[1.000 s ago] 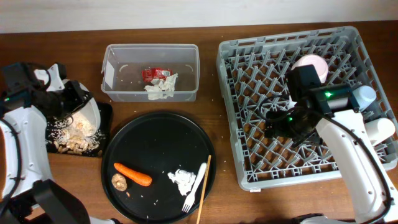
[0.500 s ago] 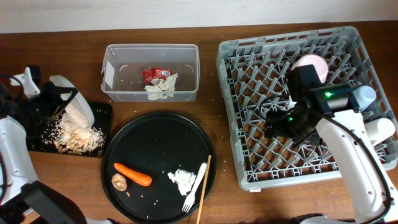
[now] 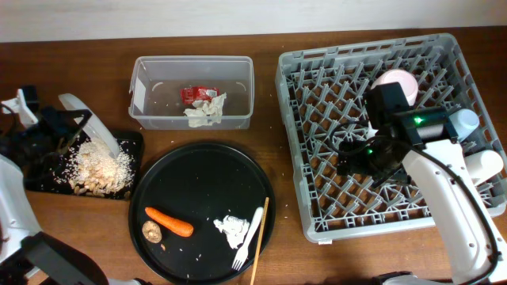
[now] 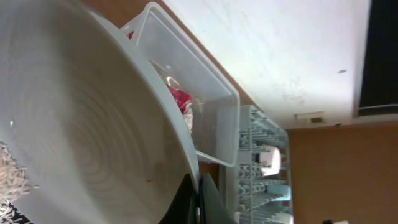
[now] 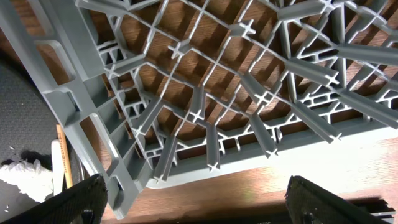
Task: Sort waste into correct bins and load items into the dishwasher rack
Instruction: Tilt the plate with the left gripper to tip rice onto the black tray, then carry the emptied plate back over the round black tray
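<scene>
My left gripper is shut on the rim of a white plate, held tilted on edge over the black tray; a pile of rice and food scraps lies on that tray. In the left wrist view the plate fills the left part of the frame, with the fingers pinching its edge. My right gripper hangs open and empty over the grey dishwasher rack, whose grid fills the right wrist view. The round black tray holds a carrot, a mushroom, crumpled tissue, a white fork and a chopstick.
A clear plastic bin at the back holds a red wrapper and crumpled paper. The rack holds a pink bowl and white cups on its right side.
My left gripper swung left and tilted the plate up on edge; the rice and scraps slid off it onto the black tray. The right arm has not moved.
</scene>
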Available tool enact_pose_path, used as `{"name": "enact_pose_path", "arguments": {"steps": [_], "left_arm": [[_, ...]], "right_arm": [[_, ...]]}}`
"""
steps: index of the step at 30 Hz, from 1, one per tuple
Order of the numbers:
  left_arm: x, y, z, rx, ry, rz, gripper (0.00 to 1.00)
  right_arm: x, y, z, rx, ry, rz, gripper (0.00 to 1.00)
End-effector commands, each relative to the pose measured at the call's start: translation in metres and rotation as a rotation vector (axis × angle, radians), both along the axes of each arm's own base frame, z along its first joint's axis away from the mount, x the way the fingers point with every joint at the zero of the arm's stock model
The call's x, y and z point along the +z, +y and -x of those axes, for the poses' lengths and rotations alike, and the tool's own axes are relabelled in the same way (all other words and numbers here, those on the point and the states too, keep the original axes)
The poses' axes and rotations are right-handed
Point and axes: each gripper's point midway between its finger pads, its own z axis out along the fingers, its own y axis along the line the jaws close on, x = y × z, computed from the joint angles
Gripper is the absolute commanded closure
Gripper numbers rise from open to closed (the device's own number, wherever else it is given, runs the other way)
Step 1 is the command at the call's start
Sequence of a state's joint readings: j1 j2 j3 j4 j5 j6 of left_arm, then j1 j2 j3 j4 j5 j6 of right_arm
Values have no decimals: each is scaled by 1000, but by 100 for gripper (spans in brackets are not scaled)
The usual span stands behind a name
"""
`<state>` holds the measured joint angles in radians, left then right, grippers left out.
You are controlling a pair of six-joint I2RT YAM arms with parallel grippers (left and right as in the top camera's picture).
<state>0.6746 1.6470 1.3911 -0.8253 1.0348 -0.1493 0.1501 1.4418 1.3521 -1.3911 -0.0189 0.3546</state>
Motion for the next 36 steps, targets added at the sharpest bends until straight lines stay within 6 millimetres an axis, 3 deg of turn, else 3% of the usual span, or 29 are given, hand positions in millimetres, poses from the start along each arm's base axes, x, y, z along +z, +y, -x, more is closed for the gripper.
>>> {"name": "enact_pose_path", "arguments": {"steps": [1,2,6,10,20,25,30,33,36], "left_arm": [[17,4,10,22,-35,95,100],[31,0,13,-19,-107,146,100],[56,-2,19,-78,-226,227,100],[71,-9,24,-132,-293,284,100],[65,-9,23,-113,-258,273,100],[75,-21,38,-98,-238,228,100],[67,-63,59,-81,-75,-44,100],[47,-127,70,-235,49,-196,100],[15,-162,88,-352,199,-354,100]], "right_arm": [[6,-3,0,-1,-21,6,5],[6,-3,0,-1,-21,6,5],[6,-3,0,-1,-21,6,5],[6,-3,0,-1,-21,6,5],[6,-3,0,-1,-18,6,5],[6,-3,0,-1,-18,6,5],[6,-3,0,-1,-18,6,5],[6,-3,1,0,-17,6,4],[6,-3,1,2,-15,7,4]]}}
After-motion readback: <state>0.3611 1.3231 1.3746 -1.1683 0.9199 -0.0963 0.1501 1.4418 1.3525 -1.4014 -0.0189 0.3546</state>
